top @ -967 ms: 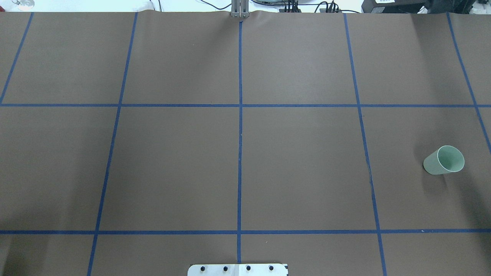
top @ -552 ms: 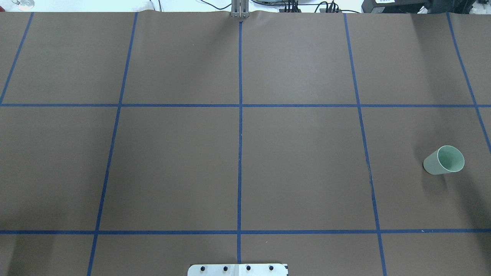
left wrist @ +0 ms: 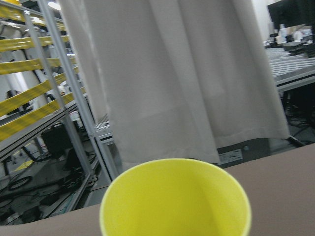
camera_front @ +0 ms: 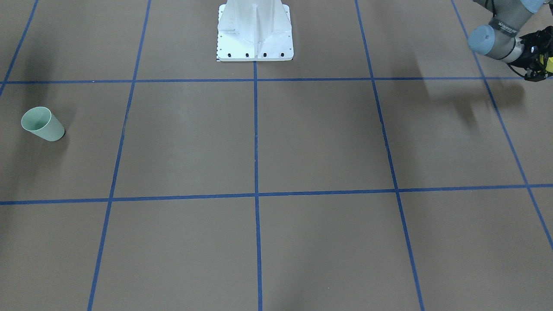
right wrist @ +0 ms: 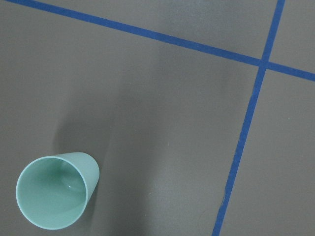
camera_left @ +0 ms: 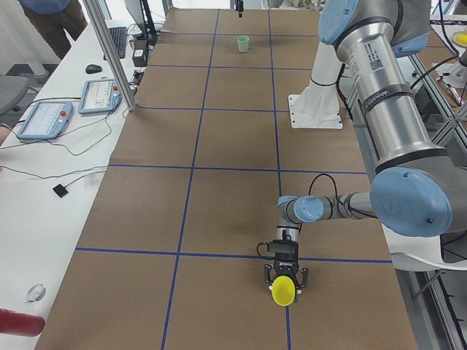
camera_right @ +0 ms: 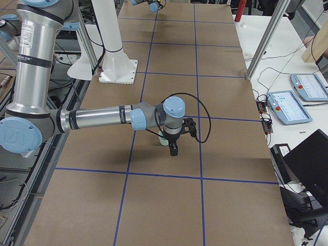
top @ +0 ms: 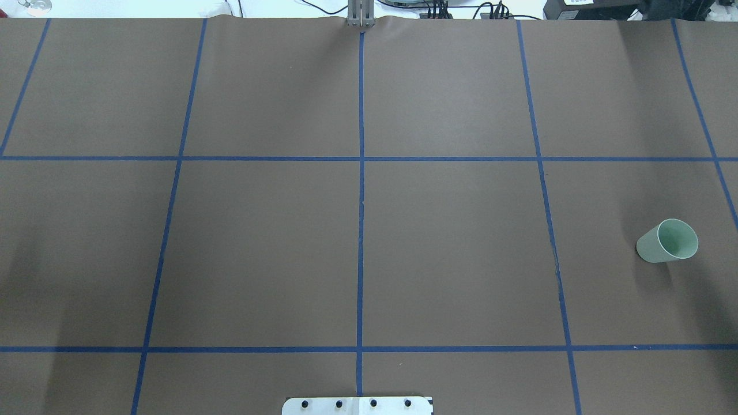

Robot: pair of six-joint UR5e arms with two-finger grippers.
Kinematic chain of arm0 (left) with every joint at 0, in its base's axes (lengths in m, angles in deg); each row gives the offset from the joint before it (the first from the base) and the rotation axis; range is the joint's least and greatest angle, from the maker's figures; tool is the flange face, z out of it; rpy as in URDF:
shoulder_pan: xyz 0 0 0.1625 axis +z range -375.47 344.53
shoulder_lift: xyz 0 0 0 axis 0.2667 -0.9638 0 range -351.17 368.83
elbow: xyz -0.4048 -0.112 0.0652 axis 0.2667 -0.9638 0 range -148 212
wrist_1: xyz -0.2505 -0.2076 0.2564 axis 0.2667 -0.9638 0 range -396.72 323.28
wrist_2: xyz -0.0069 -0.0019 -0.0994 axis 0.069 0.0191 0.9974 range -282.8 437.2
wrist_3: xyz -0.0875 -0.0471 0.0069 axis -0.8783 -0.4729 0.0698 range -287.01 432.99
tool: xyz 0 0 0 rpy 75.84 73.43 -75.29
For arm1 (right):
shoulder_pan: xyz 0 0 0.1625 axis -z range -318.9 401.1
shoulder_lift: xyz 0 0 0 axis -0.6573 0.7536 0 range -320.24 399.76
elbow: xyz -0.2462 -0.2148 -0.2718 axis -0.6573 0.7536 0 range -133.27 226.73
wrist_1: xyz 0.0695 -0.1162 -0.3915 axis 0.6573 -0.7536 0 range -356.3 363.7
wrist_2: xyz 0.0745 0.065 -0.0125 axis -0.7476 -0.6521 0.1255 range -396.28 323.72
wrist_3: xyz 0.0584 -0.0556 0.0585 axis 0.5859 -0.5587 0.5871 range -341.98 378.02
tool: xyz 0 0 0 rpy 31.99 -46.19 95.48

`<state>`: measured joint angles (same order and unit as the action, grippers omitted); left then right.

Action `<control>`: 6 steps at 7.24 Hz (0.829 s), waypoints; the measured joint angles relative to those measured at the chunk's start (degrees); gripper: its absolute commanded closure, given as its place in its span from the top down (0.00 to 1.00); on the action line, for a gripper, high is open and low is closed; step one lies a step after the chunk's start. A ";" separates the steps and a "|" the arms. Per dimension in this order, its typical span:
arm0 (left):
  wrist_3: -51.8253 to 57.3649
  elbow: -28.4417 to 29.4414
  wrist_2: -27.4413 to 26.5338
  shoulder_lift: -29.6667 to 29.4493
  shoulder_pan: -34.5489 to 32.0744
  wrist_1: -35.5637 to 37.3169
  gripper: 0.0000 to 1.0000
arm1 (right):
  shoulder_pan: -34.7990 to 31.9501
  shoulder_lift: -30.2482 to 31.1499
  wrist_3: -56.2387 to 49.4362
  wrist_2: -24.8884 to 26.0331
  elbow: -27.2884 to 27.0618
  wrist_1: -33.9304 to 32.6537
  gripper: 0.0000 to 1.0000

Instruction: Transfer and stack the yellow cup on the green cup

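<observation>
The yellow cup (camera_left: 283, 293) is upright in my left gripper (camera_left: 285, 280), low over the table's left end. Its open rim fills the bottom of the left wrist view (left wrist: 174, 196). A sliver of it shows at the front view's right edge (camera_front: 549, 65). The green cup (top: 667, 241) stands upright at the table's right end, and shows in the front view (camera_front: 42, 124) and the right wrist view (right wrist: 54, 191). My right gripper (camera_right: 172, 147) hangs beside and above the green cup (camera_right: 161, 139). It is open.
Blue tape lines divide the brown table cover (top: 455, 253) into a grid. The robot's white base plate (top: 357, 405) sits at the near middle edge. A side bench with tablets (camera_left: 44, 117) and cables runs along the far edge.
</observation>
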<state>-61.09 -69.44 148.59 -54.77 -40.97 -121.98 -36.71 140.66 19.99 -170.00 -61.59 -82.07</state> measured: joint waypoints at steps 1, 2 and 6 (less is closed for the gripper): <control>7.42 -0.22 -5.28 -4.01 -4.09 -1.46 0.00 | -0.03 -0.01 0.00 0.00 -0.47 0.01 1.00; 16.76 -0.38 -9.54 -8.27 -7.62 -4.86 0.00 | -0.03 -0.08 0.04 0.09 -0.90 0.05 1.00; 55.15 -3.34 -15.10 -25.17 -13.27 -23.97 0.00 | 0.02 -0.91 3.72 0.21 -0.99 0.08 1.00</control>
<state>-5.93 -72.78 133.48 -79.94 -54.24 -145.95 -36.69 139.76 23.72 -169.79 -62.58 -81.99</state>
